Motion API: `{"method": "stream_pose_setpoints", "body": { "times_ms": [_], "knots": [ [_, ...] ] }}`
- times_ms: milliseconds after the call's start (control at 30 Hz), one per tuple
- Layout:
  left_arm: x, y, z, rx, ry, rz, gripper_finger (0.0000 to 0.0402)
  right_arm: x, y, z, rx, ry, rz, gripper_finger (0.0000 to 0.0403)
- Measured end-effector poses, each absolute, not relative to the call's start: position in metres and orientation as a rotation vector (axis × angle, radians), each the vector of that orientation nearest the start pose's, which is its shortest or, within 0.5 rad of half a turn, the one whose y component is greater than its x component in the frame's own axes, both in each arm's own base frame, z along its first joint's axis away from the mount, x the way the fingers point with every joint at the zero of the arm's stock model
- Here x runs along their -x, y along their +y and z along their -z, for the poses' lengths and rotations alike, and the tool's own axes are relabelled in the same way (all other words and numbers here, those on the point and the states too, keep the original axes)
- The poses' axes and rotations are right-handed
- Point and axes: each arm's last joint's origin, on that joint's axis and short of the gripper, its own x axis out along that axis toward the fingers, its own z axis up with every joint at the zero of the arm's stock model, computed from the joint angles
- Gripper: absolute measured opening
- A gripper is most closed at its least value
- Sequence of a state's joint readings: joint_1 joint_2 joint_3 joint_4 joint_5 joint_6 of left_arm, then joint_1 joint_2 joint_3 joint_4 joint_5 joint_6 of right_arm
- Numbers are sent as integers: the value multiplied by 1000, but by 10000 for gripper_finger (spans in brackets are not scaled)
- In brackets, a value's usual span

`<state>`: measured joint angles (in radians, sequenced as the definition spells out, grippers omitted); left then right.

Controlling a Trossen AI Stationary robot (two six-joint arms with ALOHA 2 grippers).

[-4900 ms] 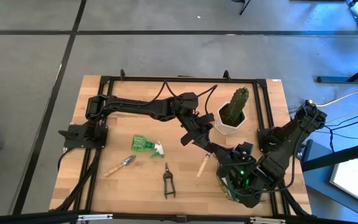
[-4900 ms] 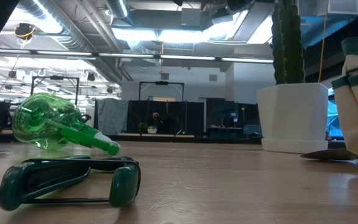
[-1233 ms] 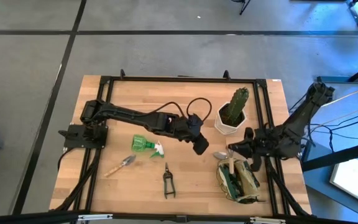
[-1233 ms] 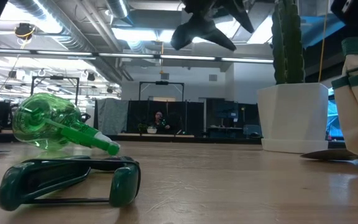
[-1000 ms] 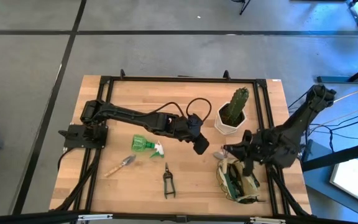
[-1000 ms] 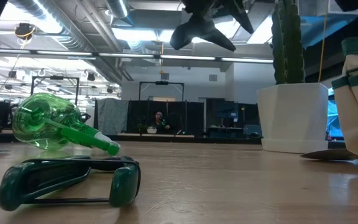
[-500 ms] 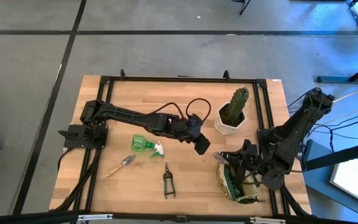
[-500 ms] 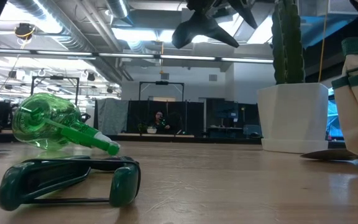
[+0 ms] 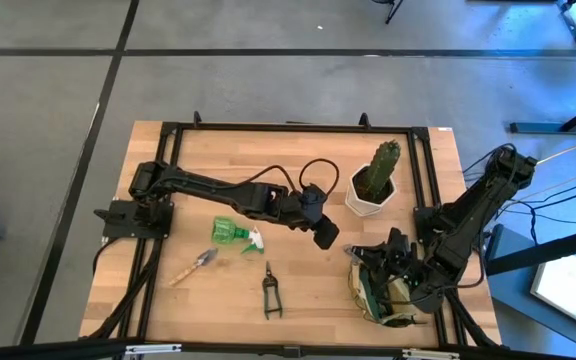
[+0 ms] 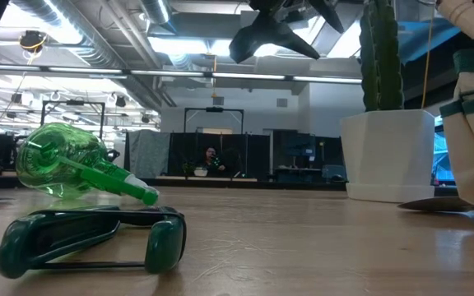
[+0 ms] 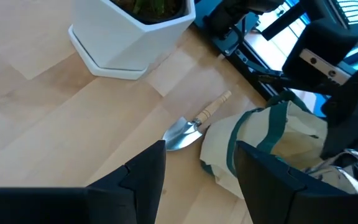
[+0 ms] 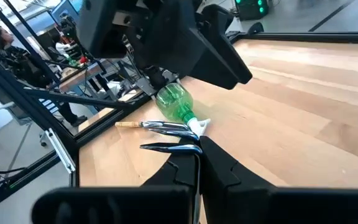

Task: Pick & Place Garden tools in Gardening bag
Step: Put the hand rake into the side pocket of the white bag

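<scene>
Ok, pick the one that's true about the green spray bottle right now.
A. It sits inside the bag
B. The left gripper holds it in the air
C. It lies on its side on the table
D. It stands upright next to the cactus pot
C: the spray bottle lies tipped over on the table, left of the pruning shears and clear of both grippers.

Your right gripper (image 9: 380, 262) blocks the bag (image 9: 376, 295) mouth; bare table (image 9: 228, 160) lies open behind the left arm.

I see cream gardening bag (image 9: 380, 293) upright at bench's right front, trowel (image 11: 194, 126) touching it, green spray bottle (image 9: 236, 233), second trowel (image 9: 194, 266), shears (image 9: 270, 291) lying left
</scene>
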<state>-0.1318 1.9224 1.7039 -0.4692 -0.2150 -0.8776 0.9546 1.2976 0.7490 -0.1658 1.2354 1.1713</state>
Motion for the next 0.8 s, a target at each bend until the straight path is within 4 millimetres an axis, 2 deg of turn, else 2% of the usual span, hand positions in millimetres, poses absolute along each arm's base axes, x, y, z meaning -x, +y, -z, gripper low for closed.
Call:
{"method": "stream_pose_setpoints", "body": {
  "times_ms": [800],
  "knots": [
    [-433,-64,-296,733,597,-347,184,-164,178,-226,-419,147,446,5]
  ]
}}
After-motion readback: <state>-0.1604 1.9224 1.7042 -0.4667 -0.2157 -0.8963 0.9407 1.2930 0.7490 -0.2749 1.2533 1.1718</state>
